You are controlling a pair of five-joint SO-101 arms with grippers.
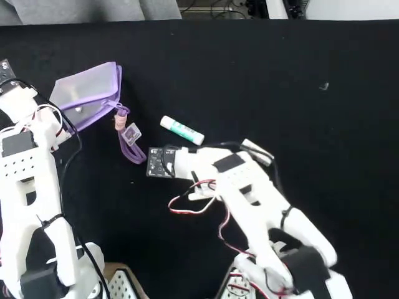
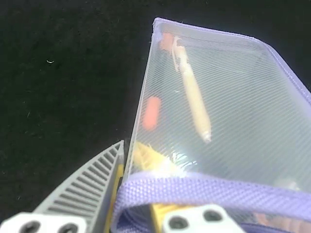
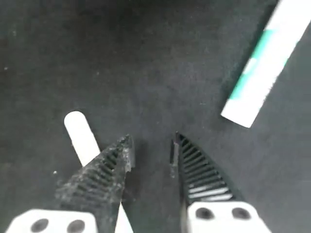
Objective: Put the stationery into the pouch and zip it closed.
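**Glue stick approach: alignment**

My left gripper point(image 2: 127, 160) is clamped on the translucent purple zip pouch point(image 1: 87, 93), far left. The white-and-green cylindrical glue stick point(image 1: 182, 130) lies diagonally, near my right gripper point(image 3: 150, 145). Its jaws are spread, and the stick sits offset from their gap.

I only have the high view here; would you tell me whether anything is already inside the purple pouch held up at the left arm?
Observer: Yes. The left wrist view looks through the clear side of the pouch, and a cream-coloured pen and a small orange piece are inside.
Operator: Thank you. Do the left arm's jaws really have hold of it?
Observer: They appear to. The left jaws are shut on the pouch at its purple edge.
Operator: And the right arm's jaws?
Observer: The right jaws are open with nothing between them, pointing at the black table.
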